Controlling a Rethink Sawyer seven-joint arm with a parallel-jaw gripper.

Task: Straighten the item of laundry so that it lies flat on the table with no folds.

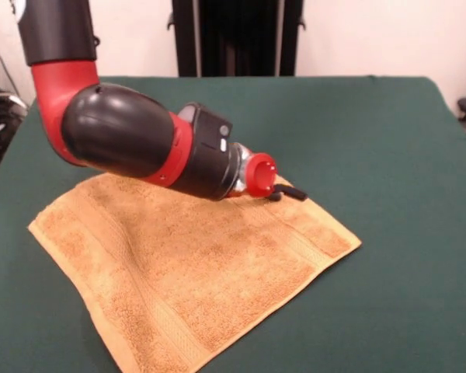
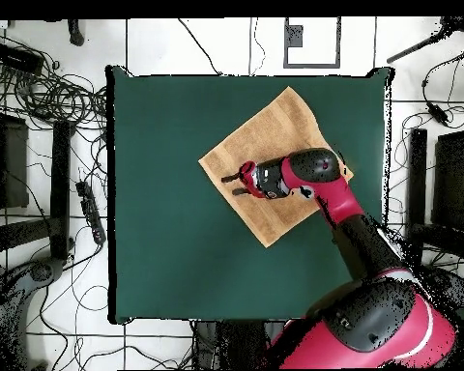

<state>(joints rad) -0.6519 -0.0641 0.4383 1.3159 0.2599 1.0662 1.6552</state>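
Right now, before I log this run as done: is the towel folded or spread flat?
Spread: the towel lies open as one layer on the table, no folded-over corner showing. The arm hides part of it.

The arm (image 1: 116,128) is glossy red with a bulging black shell, a black wrist block, then a red collar and thin black fingers (image 1: 289,191).

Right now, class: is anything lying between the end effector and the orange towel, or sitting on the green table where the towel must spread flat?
Nothing visible does. The end effector is low over the far edge of the orange-tan terry towel, and the dark green cloth table around the towel shows no other object.
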